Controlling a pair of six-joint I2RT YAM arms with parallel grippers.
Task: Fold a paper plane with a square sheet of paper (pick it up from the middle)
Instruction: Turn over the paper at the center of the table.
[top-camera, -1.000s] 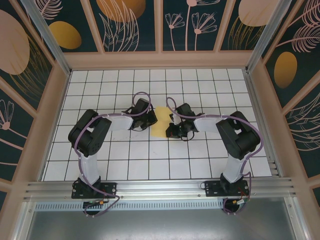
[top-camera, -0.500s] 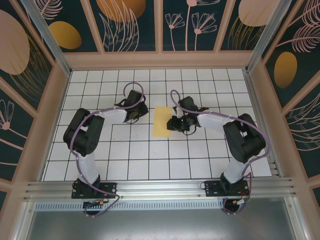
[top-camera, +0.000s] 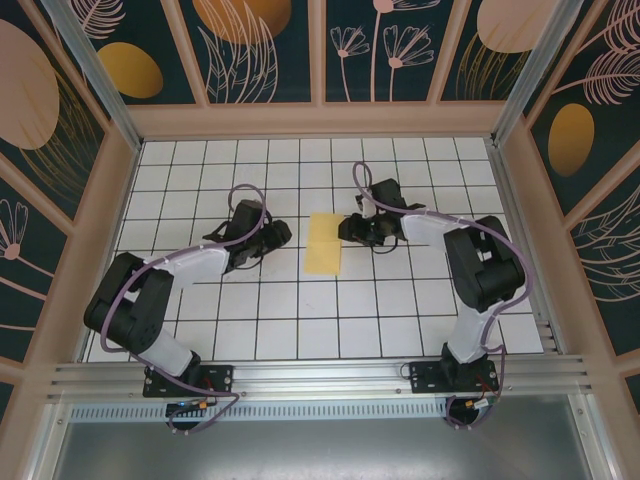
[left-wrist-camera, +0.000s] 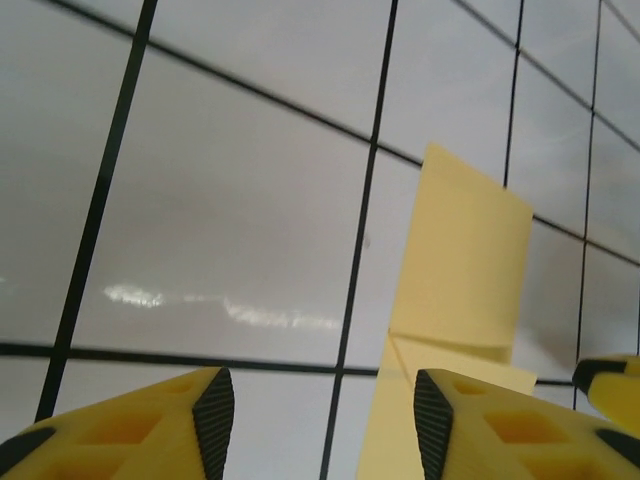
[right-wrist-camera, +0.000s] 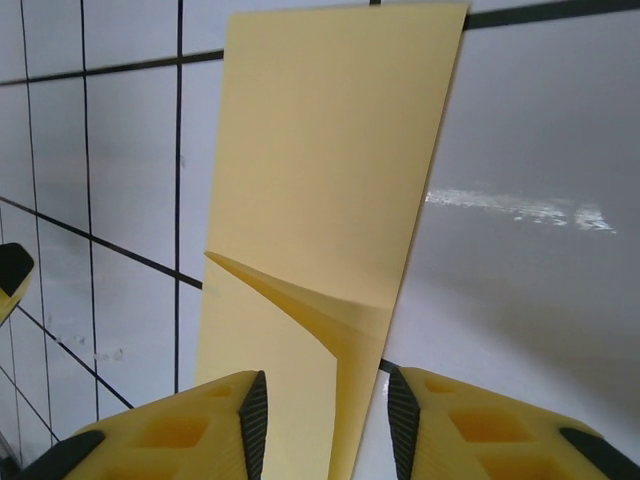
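Both tools gape empty, the left tool and the right tool flanking the folded sheet of paper.
From above, the left tool sits near the sheet's 9 o'clock and the right tool just beside its 3 o'clock. The sheet lies mid-table as a narrow rectangle, not yet a plane. In the right wrist view it runs toward 12 o'clock from between the parted fingers, with a raised flap across it. The next crease probably wants one tool pinning the sheet flat beside the fold line while the other slides low under a free corner, slowly, since thin paper likely skates on glossy tile. Fingers cut off the sheet's near end in both wrist views. I cannot tell whether any pad touches the paper, or how many layers lie there.
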